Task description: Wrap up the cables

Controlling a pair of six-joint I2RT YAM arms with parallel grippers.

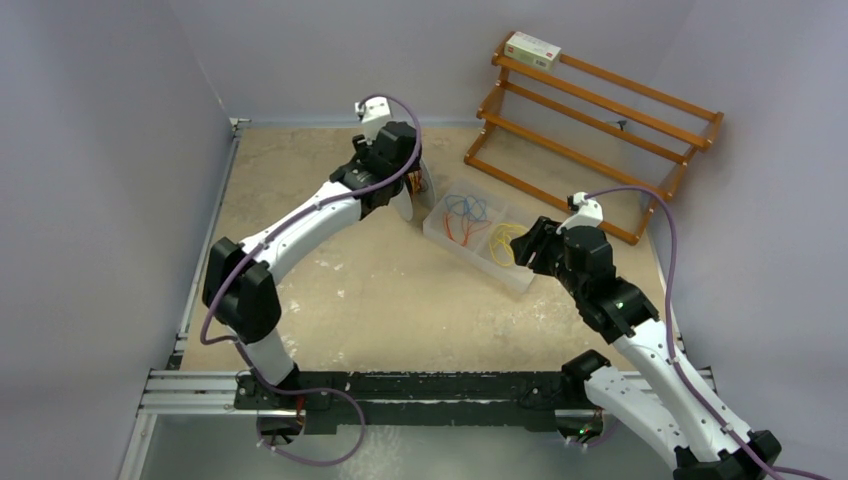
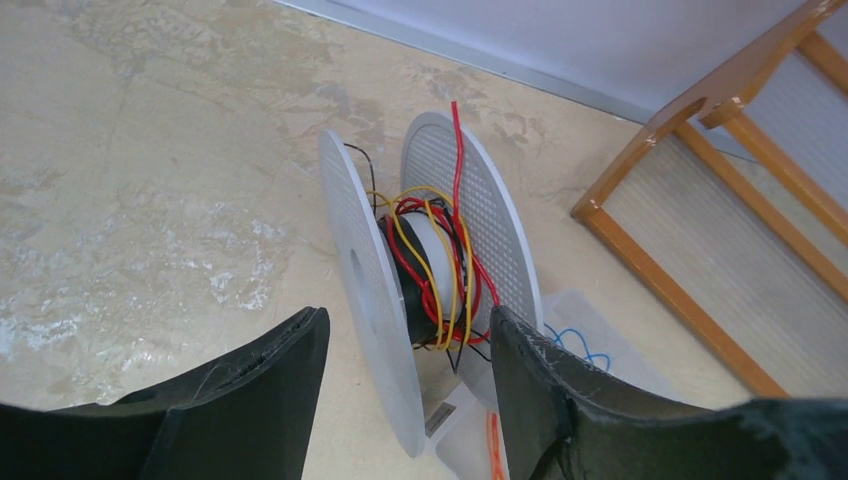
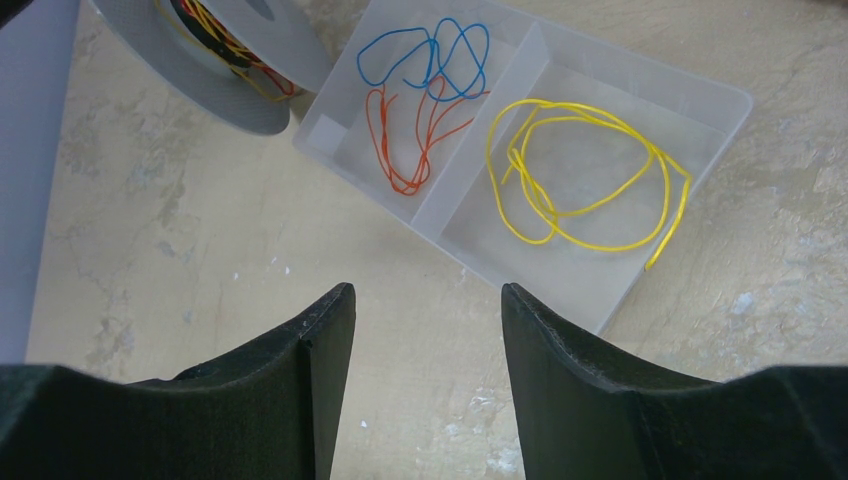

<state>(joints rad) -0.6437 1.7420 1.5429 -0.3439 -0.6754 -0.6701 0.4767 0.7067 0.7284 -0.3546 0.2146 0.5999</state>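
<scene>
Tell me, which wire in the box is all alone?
The yellow wire, alone in its compartment; the blue wire and orange wire share the neighbouring one.

The right gripper (image 3: 425, 295) has its jaws spread wide with nothing between them, just bare table (image 3: 180, 220) underneath. Straight ahead and a bit to the right sits a clear tray (image 3: 740, 100) with two compartments, set at an angle. The yellow cable (image 3: 522, 160) lies loosely looped in the right-hand compartment, one end trailing toward the tray's right side. The left compartment has a blue wire (image 3: 437, 70) at the far end and an orange-red wire (image 3: 403, 187) nearer the gripper, and the two overlap. Up in the far left corner there's a grey spool (image 3: 180, 70) with yellow and red wire on it, right up against the tray's corner.
</scene>
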